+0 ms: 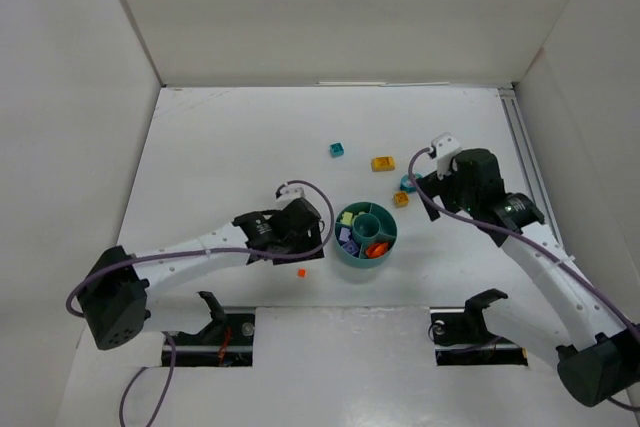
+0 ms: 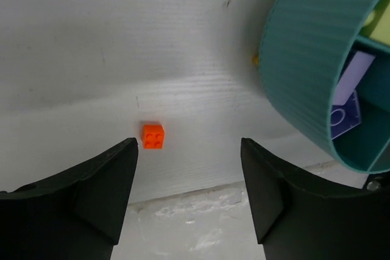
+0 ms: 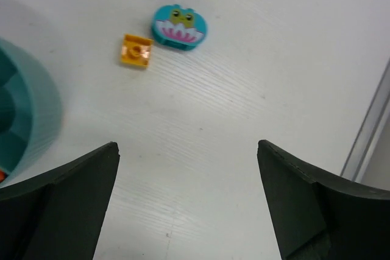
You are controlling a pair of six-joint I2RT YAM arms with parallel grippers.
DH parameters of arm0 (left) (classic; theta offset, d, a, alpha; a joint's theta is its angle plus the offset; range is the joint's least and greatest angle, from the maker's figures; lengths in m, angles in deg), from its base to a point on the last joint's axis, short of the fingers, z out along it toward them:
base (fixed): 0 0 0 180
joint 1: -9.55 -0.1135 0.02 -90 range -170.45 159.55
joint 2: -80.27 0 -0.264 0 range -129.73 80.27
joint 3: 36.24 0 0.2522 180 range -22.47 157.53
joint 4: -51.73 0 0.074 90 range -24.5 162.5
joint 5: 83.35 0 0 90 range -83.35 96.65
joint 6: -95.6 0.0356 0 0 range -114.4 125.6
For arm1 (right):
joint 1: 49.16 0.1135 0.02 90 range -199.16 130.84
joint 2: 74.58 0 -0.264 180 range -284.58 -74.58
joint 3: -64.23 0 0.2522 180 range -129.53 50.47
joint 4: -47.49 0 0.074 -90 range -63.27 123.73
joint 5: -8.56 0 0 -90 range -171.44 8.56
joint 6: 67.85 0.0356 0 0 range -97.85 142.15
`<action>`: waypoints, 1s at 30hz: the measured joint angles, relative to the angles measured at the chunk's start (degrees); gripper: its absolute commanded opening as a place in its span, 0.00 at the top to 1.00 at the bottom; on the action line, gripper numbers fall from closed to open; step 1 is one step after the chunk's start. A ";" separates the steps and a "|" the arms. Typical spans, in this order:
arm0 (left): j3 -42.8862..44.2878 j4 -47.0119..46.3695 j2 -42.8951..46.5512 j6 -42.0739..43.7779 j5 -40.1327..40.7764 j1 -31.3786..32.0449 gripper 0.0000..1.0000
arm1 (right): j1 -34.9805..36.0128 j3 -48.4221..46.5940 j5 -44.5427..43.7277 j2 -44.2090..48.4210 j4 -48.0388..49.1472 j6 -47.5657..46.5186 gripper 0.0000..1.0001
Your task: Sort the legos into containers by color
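Nearest the left wrist camera, the left gripper hangs low over the white worktop with its jaws apart and nothing between them. A small orange brick lies studs-up just ahead of the finger on the left of that view, off the centre line rather than in the gap. The teal dish stands close by on the other side, with purple pieces in one of its wedges.

From above, the dish already holds lime, purple and orange bits in separate sections. Several legos are still loose beyond it — a teal brick and a yellow brick well apart from the dish. A teal frog piece and an orange-yellow tile lie near its far side.

The right gripper has its jaws spread wide and empty, with those two pieces ahead of it.

The sort looks partly done, and the step in hand seems to be the left arm's pick of the orange brick. That calls for a small sideways shift to centre the brick, a careful drop and a squeeze — the brick is tiny and could skid — then a short carry to the wedge holding orange.
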 measured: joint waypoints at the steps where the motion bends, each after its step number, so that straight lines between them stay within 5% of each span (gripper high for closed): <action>1: 0.00 0.52 -1.03 -0.59 0.02 1.16 0.38 | -2.56 -0.04 0.02 0.31 -0.09 0.35 0.00; 8: -0.17 4.98 -5.05 -4.55 1.09 3.87 0.49 | -12.72 -0.15 0.17 2.47 -0.50 0.76 0.00; 12: -0.44 5.97 -6.38 -5.86 1.66 4.59 0.58 | -13.99 -0.15 0.33 2.80 -0.66 0.61 0.00; 20: -0.46 6.03 -10.49 -6.71 3.10 5.90 0.61 | -14.03 -0.15 0.46 2.80 -0.94 0.50 0.00; 30: -0.28 6.01 -13.57 -7.17 4.55 6.88 0.91 | -14.03 -0.15 0.46 3.21 -1.27 0.50 0.00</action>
